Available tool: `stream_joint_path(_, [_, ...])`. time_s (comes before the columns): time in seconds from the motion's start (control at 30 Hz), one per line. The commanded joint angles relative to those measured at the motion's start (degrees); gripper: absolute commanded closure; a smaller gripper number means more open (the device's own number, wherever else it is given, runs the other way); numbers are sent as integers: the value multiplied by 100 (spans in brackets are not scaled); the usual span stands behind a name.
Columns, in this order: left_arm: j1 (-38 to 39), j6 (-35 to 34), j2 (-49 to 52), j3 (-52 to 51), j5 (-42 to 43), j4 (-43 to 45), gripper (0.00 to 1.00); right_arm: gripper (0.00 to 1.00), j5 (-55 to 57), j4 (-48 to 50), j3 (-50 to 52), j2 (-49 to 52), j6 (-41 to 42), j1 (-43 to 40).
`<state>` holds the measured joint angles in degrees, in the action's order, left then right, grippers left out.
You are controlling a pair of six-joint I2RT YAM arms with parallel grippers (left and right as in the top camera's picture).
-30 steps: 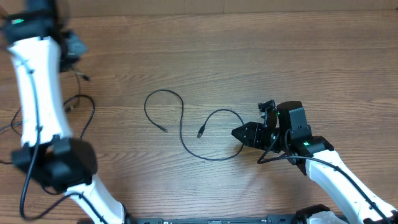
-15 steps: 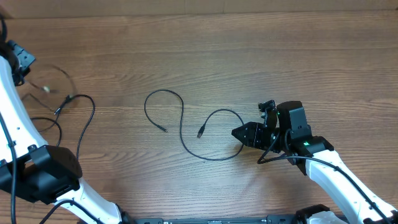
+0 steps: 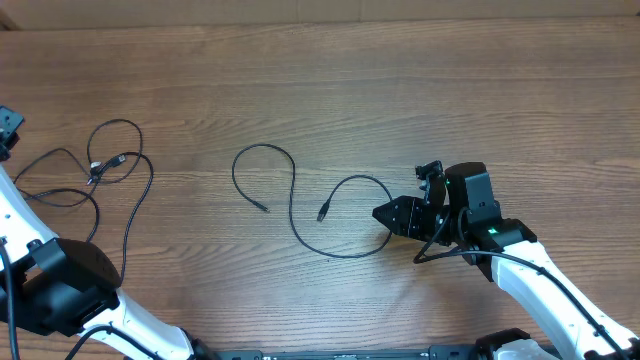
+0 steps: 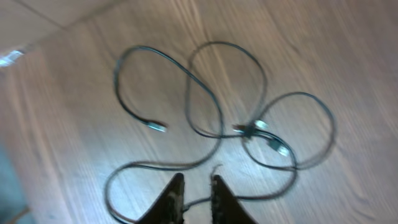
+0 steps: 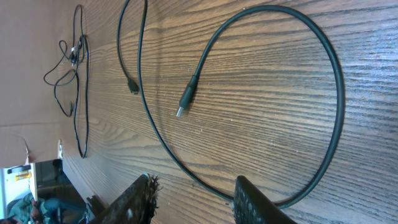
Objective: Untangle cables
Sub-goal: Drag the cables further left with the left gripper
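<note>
One thin black cable (image 3: 292, 200) lies in an S-curve at mid-table, with a plug (image 3: 322, 212) at its near end. My right gripper (image 3: 380, 213) stands open just right of its big loop, low over the wood. In the right wrist view the same cable (image 5: 336, 93) curves past the open right gripper (image 5: 194, 180), which holds nothing. A tangle of cables (image 3: 95, 172) lies in loose overlapping loops at the far left. The left wrist view looks down on this tangle (image 4: 249, 130) from high up. My left gripper (image 4: 196, 177) has its fingers narrowly parted, gripping nothing.
The left arm's base link (image 3: 60, 290) sits at the lower left, its wrist at the table's left edge (image 3: 5, 130). The right arm (image 3: 540, 280) reaches in from the lower right. A pale floor (image 4: 37, 12) shows beyond the table's edge.
The left arm has swung out to the left edge and its jaws have parted. The cables it held up have dropped and spread on the table. The right arm is still.
</note>
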<state>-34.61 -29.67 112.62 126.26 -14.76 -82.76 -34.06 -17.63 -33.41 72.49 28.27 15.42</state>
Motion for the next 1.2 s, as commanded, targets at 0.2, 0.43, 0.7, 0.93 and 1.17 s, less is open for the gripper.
stream_joint_path(0.2, [361,518,20,-15,2267,4,80,60,59,15,-42,-24,-24,-7])
stream_joint_path(0.43, [1174,1484,20,-15,3143,83,43,8,55,17,-42,-24,-24,-7])
stream_joint_path(0.7, [2437,2061,20,-61,3493,87,14,0,59,59,-42,-24,-26,-7])
stream_joint_path(0.93, [3377,2199,20,-293,2549,-114,12,0,59,37,-42,-24,-26,-7])
stream_joint_path(1.17, [4041,2199,20,-358,2430,-306,15,0,522,48,-42,-24,-26,-7])
